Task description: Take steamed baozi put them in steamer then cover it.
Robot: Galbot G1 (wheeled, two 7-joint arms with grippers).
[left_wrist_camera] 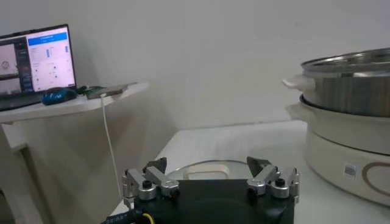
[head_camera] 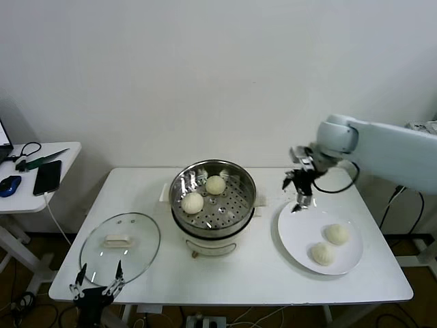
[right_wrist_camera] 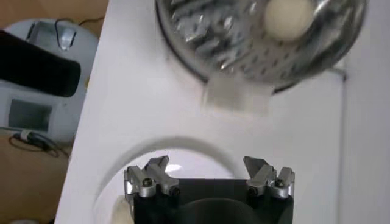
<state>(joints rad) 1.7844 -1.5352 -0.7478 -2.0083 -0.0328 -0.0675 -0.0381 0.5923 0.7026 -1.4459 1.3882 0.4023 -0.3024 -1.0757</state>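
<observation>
Right end effector (head_camera: pixel 298 192): open, empty, above plate's (head_camera: pixel 295 236) far edge. Should descend centred over nearer baozi (head_camera: pixel 336 234), probably soft; close gently.

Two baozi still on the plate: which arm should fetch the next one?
Right. Its open claw hangs at the plate's far edge near both baozi; the left claw sits by the glass lid.

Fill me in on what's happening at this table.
A robot is loading baozi into the steamer. Two buns sit on its perforated tray; two more wait on the white plate. The right hand hovers open and empty above the plate's far edge. The left hand, open, waits by the glass lid lying on the table.
</observation>
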